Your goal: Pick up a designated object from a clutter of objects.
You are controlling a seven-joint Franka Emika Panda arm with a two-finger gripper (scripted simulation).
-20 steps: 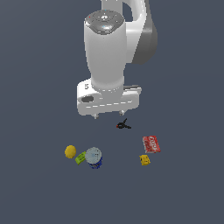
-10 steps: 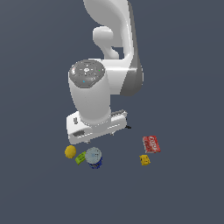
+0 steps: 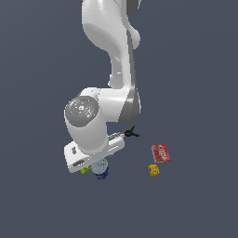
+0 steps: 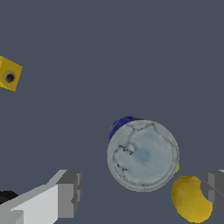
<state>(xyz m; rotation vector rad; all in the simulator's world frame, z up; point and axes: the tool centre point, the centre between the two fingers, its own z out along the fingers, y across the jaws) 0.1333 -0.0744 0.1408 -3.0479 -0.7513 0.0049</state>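
The designated blue can [image 4: 143, 155] stands upright and shows its pale silver round top in the wrist view. My gripper [image 4: 142, 192] is open above it. One finger [image 4: 68, 194] is to one side of the can and the other finger [image 4: 214, 188] is beyond the yellow ball [image 4: 190, 199]. The can lies between the fingers but off their line, and they do not touch it. In the exterior view the can [image 3: 101, 170] shows just under the arm's hand [image 3: 93, 153], which hides the fingers and the yellow ball.
A green block [image 3: 85, 171] peeks out beside the can. A black-red clamp [image 3: 131, 133], a red flat packet [image 3: 161, 153] and a small yellow box [image 3: 154, 169] lie toward the exterior view's right. The yellow box also shows in the wrist view [image 4: 8, 74].
The arm has swung toward the exterior view's left and come down over the can. Its hand now covers the yellow ball and most of the green block.
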